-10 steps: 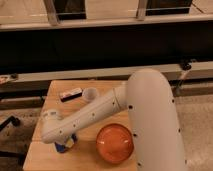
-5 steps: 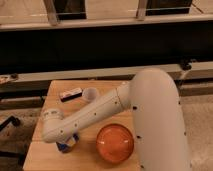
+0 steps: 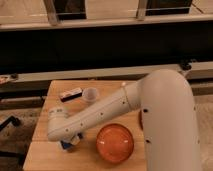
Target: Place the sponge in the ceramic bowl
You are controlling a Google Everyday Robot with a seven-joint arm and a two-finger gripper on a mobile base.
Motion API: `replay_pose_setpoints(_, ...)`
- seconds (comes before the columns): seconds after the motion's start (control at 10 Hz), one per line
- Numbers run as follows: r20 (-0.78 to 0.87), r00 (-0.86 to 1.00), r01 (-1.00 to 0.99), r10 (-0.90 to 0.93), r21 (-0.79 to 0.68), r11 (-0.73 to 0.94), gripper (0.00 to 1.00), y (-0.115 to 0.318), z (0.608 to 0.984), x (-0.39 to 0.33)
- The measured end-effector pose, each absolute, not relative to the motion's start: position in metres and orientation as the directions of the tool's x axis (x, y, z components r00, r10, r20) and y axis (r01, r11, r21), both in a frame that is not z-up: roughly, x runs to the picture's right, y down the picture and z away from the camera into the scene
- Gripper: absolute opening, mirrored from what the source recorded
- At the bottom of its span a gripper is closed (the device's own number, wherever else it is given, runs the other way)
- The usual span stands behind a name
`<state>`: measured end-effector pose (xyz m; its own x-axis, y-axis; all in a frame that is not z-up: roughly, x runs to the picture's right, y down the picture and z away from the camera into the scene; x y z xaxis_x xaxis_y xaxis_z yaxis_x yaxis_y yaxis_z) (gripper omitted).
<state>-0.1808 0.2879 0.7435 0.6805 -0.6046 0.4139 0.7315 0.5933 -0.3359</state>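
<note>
Here, your robot's white arm (image 3: 100,112) stretched across the pale wooden table (image 3: 45,156) from the right of the camera view. Its two-finger claw (image 3: 71,141) was low over the front left part of the tabletop, tucked beneath the bulky wrist. The claw was closed. The small blue sponge with a pale yellow layer (image 3: 65,145) lay right at the claw, pressed against its underside and lifted just above the table. The fingers pinched it, though the wrist covered most of the contact. The round, glossy orange ceramic bowl (image 3: 115,143) stood just to the right of the claw, near it but apart, and the sponge was outside the bowl, on its left. Well behind the claw and a little to its right, a small translucent plastic cup (image 3: 91,94) stood upright beside the forearm. A flat black-and-white rectangular object (image 3: 70,94) lay directly behind the claw, just left of that cup, near the table's far edge.
</note>
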Motion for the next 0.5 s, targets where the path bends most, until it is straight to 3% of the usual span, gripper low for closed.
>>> replay_pose_setpoints(0.5,0.381,0.702,0.712,-0.602,-0.352,0.608,0.00,0.276,0.735,-0.149)
